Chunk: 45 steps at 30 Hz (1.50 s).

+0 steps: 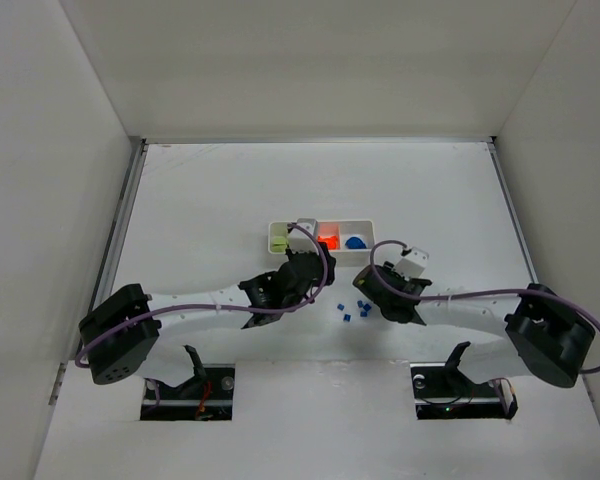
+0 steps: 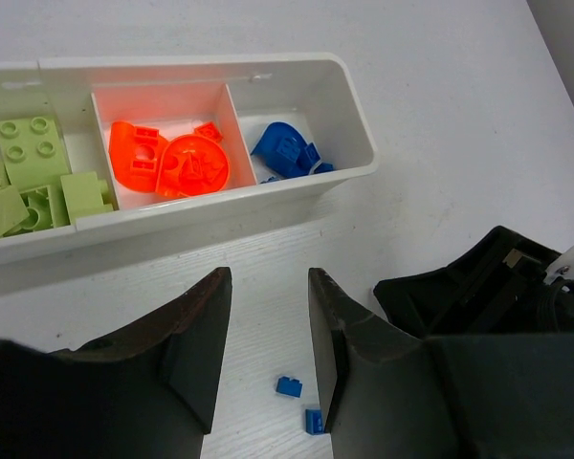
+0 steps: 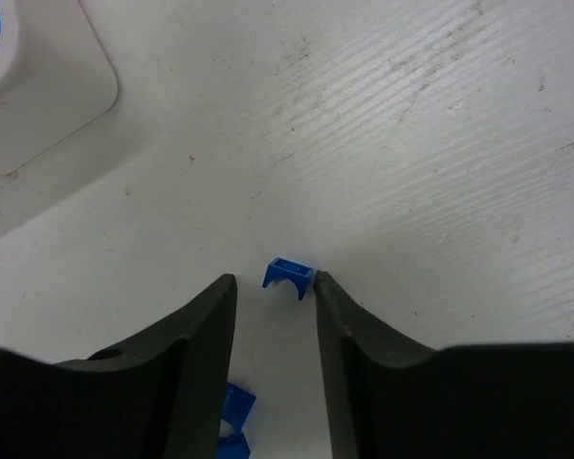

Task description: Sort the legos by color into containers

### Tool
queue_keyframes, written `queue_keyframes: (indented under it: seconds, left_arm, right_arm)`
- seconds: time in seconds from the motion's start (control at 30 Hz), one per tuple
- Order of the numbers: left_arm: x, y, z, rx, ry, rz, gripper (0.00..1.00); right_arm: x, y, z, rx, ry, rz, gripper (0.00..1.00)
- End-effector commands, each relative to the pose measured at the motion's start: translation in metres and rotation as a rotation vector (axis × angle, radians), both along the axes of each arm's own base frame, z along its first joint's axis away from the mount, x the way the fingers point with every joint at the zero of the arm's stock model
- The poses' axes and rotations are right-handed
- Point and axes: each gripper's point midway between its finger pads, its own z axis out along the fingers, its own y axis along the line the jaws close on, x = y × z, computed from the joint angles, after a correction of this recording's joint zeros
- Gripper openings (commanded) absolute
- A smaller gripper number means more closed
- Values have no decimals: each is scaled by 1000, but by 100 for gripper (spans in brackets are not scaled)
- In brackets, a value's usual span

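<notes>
Right gripper (image 3: pixel 273 278) spread, blue lego (image 3: pixel 289 274) just ahead, tray (image 3: pixel 57 96) nearby

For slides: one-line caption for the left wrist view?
Left gripper, jaws open, over two loose blue legos; white tray beyond holds green, orange and blue pieces, one color per compartment.

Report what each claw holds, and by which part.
Nothing is held. The left claw is open and empty; the right claw is open, a blue lego lying ungripped by its fingertips.
</notes>
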Motion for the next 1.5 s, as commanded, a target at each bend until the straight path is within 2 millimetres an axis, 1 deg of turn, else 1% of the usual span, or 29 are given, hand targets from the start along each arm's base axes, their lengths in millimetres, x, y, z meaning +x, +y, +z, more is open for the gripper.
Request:
queue_keyframes:
  seconds: [0.0, 0.1, 0.13, 0.27, 0.43, 0.5, 0.6, 0.67, 0.77, 0.83, 0.9, 0.97, 1.03, 1.13, 1.23, 1.27, 1.4, 1.47]
  left_arm:
    - [2, -3, 8, -26, -30, 3, 35]
    - [2, -4, 7, -24, -29, 3, 35]
    - [2, -4, 7, -24, -29, 3, 35]
    - [2, -3, 7, -24, -29, 3, 35]
    - [3, 1, 10, -35, -36, 12, 34]
    - [4, 2, 10, -36, -36, 14, 34]
    - [3, 1, 10, -37, -35, 10, 34]
    - [2, -2, 9, -32, -35, 2, 34]
    - [-1, -4, 9, -25, -35, -5, 35]
    - [-3, -6, 10, -25, -34, -9, 36]
    - [-8, -7, 8, -14, -28, -9, 36]
    - [-13, -7, 5, 2, -24, -9, 37]
    - [-23, -7, 0, 22, -16, -13, 37]
    - [-42, -6, -12, 44, 6, -20, 37]
    - [-64, -5, -31, 73, 27, -33, 36]
    - [-73, -4, -40, 85, 39, -39, 36]
    - [-99, -9, -63, 122, 71, -72, 35]
    - [-109, -13, -72, 139, 82, -84, 35]
  right_arm:
    - [17, 9, 16, 10, -61, -5, 47]
    - [20, 8, 16, 5, -59, -10, 47]
    - [21, 8, 16, 1, -60, -12, 46]
    - [22, 8, 11, -3, -46, -25, 34]
    - [23, 6, 10, -4, -52, -44, 22]
    - [23, 5, 13, -2, -69, -48, 19]
    - [22, 7, 27, 13, -102, -31, 17]
    - [17, 11, 43, 28, -130, -8, 17]
    - [13, 19, 73, 58, -178, 33, 17]
    - [17, 28, 99, 70, -212, 86, 17]
    - [26, 40, 122, 78, -253, 133, 17]
    - [37, 49, 138, 83, -285, 163, 18]
    - [57, 53, 148, 95, -313, 172, 18]
    - [84, 61, 148, 117, -327, 191, 18]
    - [106, 68, 141, 124, -321, 208, 19]
    - [114, 71, 139, 119, -319, 211, 19]
    - [138, 84, 136, 102, -311, 235, 21]
    - [148, 87, 134, 87, -306, 234, 26]
